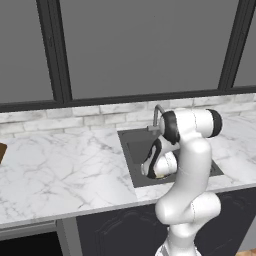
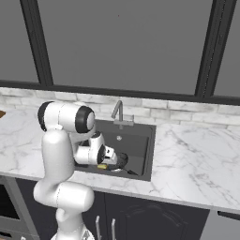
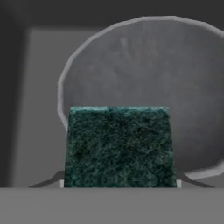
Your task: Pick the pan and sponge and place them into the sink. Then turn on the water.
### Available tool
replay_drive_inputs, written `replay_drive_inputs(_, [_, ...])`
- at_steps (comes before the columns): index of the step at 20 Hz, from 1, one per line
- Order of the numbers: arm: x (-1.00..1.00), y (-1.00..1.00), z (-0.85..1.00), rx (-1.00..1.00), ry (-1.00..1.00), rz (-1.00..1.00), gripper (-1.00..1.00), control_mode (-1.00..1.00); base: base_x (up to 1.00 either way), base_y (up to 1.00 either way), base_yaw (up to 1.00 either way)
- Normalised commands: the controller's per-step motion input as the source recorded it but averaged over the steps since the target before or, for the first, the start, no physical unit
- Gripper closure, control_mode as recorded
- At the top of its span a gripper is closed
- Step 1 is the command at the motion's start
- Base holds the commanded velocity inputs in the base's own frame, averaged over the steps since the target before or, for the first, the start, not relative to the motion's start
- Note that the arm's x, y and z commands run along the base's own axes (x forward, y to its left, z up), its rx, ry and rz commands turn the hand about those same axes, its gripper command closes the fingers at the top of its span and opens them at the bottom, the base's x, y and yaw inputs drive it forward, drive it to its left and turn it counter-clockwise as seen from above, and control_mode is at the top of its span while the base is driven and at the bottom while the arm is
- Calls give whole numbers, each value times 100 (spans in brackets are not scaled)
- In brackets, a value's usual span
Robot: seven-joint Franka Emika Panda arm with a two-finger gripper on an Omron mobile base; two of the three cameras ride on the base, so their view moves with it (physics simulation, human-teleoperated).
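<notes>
Arm is reaching down into the sink [image 2: 146,154], which is sitting centre-frame in both base views, recessed in the white marble counter [image 1: 60,175]. In the right base view the gripper [image 2: 114,161] is hanging low inside the basin, left of centre in the frame, with a bit of yellow showing at its tips: that is the sponge [image 2: 101,166].

Hand view: the sponge's dark green top [image 3: 119,146] is sitting between the finger tips at the bottom centre of the frame, squarely framed on both sides. Jaws are standing partly open, spaced about the sponge's width, and they look to be closed on it. Actual pad contact is hidden below the frame edge.

The pan [image 3: 175,92] is lying flat on the sink floor, round and dark grey with a thin pale rim, taking up the upper right of the hand view directly behind the sponge. In the right base view its dark edge [image 2: 123,161] is showing just right of the gripper.

The gooseneck faucet [image 2: 119,112] is standing at the back edge of the sink, above centre in the right base view; in the left base view it [image 1: 157,116] is peeking out just left of the arm's upper joint.

Left base view: the arm's white links are covering most of the basin, so the sponge and pan are hard to make out there.
</notes>
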Motion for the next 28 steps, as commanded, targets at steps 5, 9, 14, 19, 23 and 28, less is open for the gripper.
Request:
replay_drive_inputs(5, [9, -2, -16, 0, -4, 0, 100, -100, 0, 0, 0])
replay_drive_inputs(9, [8, -1, -18, 0, -4, 0, -100, -100, 0, 0, 0])
replay_drive_inputs(14, [4, -2, -8, 0, -4, -1, -100, -100, 0, 0, 0])
replay_drive_inputs(19, [0, -2, 10, 0, -7, -2, -100, -100, 0, 0, 0])
replay_drive_inputs(23, [0, 0, 17, 0, -8, -2, -100, -100, 0, 0, 0])
replay_drive_inputs(28, [0, -1, 23, 0, -8, -2, -100, -100, 0, 0, 0])
